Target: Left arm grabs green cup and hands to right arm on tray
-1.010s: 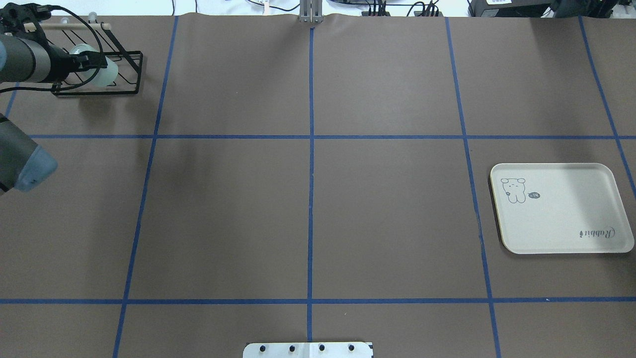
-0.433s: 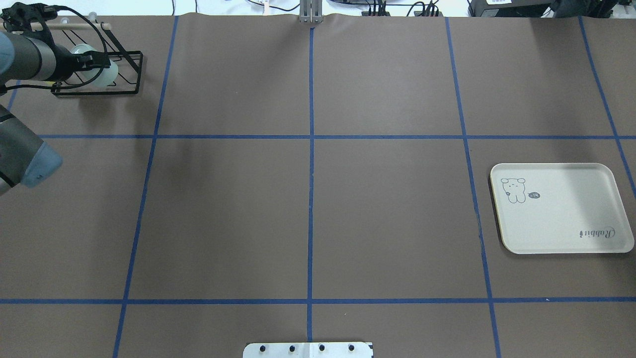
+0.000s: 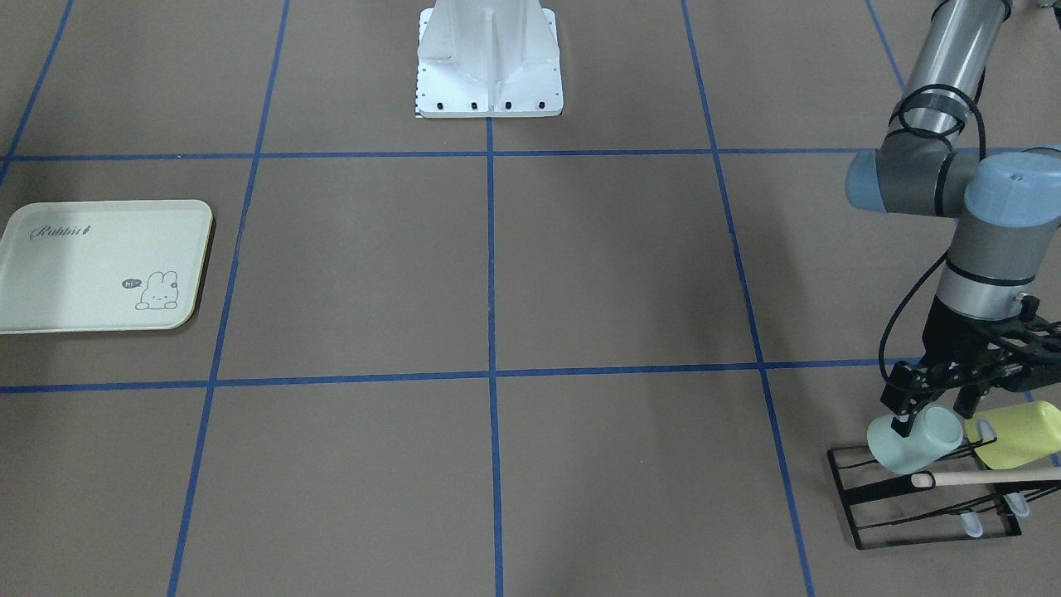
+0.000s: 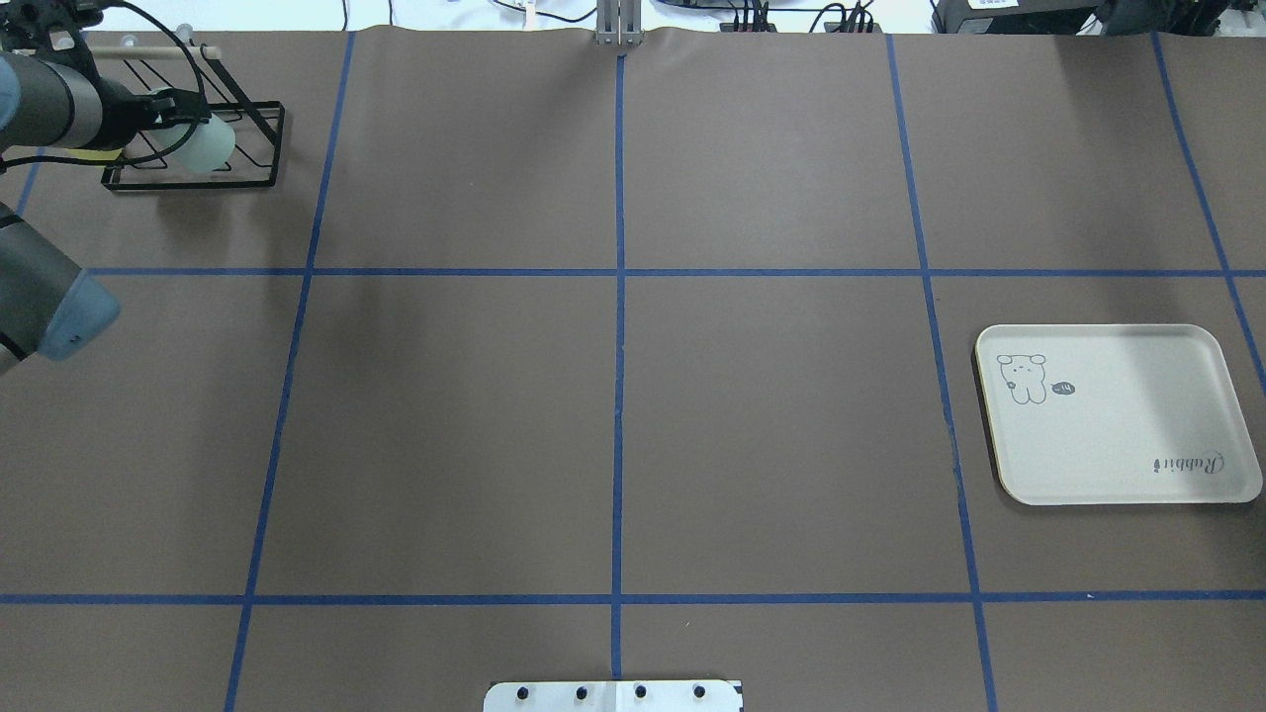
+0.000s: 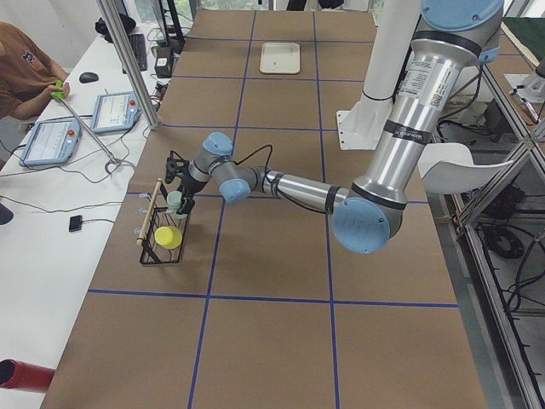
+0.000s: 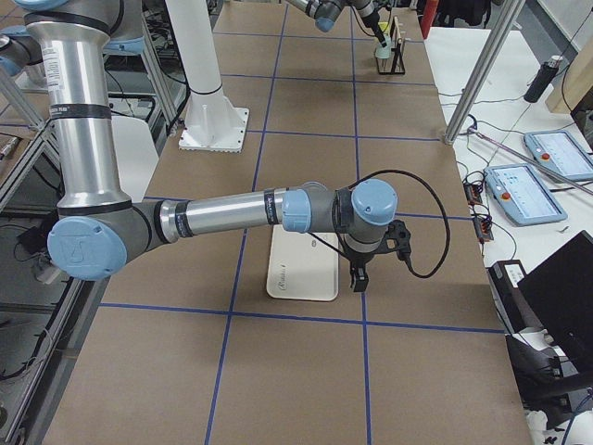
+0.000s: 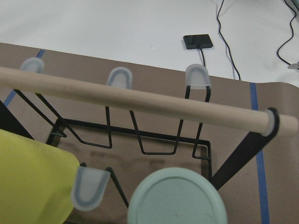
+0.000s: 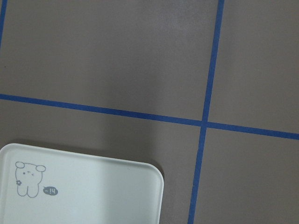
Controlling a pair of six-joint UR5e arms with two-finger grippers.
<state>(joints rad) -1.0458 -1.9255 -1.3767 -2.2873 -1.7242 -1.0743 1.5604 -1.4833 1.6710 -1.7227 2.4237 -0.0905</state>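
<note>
The left gripper was open at the rim of the green cup [image 3: 903, 448], which sat tilted at the black wire rack [image 3: 862, 506], beside a yellow cup [image 3: 1015, 431]. The right gripper [image 6: 358, 278] hung just beside the tray [image 3: 83, 274], well apart across the surface; it was wide open.

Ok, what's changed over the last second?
The left arm swung its wrist toward the table's far edge, carrying the left gripper a little that way over the black rack. The green cup barely shifted; it is not gripped. The tray stayed put.
</note>
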